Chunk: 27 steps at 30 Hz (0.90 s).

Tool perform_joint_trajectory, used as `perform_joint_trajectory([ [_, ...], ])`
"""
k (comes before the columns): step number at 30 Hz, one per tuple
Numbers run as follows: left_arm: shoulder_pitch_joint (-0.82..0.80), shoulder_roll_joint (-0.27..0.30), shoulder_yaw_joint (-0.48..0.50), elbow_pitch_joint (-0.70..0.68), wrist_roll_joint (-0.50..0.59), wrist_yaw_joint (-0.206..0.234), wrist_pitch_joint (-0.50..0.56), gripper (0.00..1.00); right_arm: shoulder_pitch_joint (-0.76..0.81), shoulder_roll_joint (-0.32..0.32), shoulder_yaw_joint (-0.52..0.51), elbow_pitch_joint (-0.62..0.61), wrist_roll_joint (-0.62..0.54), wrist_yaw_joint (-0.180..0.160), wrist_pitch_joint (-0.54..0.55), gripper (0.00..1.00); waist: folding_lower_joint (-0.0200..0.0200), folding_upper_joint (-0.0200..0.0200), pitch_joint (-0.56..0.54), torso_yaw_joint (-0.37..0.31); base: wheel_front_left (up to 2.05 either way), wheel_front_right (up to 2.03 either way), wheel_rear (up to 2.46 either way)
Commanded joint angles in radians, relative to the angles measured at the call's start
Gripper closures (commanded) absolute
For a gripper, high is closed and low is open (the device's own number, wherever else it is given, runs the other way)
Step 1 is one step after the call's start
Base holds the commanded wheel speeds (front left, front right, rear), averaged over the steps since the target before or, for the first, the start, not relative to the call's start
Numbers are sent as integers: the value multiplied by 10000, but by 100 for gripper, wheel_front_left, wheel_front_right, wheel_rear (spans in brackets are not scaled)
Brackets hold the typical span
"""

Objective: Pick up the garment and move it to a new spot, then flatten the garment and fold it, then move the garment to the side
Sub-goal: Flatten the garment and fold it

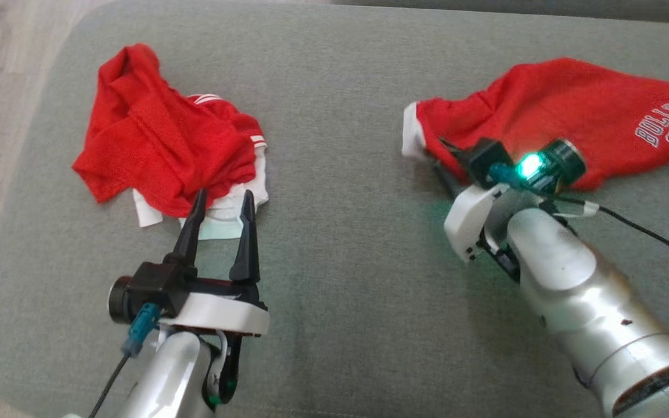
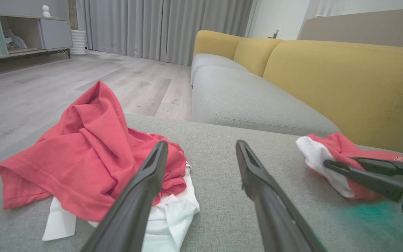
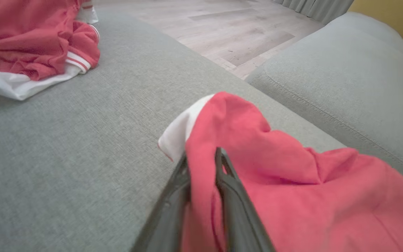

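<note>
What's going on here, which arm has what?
The right claw is pinched on the white-trimmed edge of the red jersey, which lies rumpled on the right side of the grey cushion, not yet flattened or folded. The left claw is open and holds nothing. Its fingers point at a second, crumpled red and white garment on the cushion's left side.

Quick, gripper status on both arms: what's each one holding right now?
Left gripper: open, holding nothing.
Right gripper: closed on a fold of the red Bulls jersey.
</note>
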Motion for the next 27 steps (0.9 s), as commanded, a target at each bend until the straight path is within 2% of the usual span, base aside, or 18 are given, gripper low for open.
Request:
perform_joint_trajectory([
  [1,-258,21,212,-218,51,-2,-88,0,-422,186,213,-325,295,65,-210,0,0,0,-25,120,0,0,0],
  [6,-192,55,237,-141,8,61,-89,0,-317,149,806,-448,1248,65,-576,0,0,0,-202,170,0,0,0],
  [11,-39,111,336,-230,-48,145,-90,0,-176,-165,94,-1088,1915,65,-842,0,0,0,-533,-122,0,0,0],
  [16,108,209,438,-486,-56,210,-92,0,645,-373,-1673,-2600,1867,65,-912,0,0,0,-864,-726,0,0,0],
  [17,164,240,459,-591,-59,229,-92,0,1316,-318,-2638,-3460,1604,65,-915,0,0,0,-962,-1000,0,0,0],
  [22,234,288,400,-732,-63,206,-81,0,3468,220,-5008,-5662,873,65,-917,0,0,0,-1098,-1625,0,0,0],
  [25,211,312,312,-743,-52,160,-50,0,4708,418,-5849,-6695,706,65,-918,0,0,0,-1086,-1945,0,0,0],
  [27,172,334,260,-746,-45,132,-13,0,5393,446,-5803,-6947,910,65,-918,0,0,0,-1024,-2157,0,0,0],
])
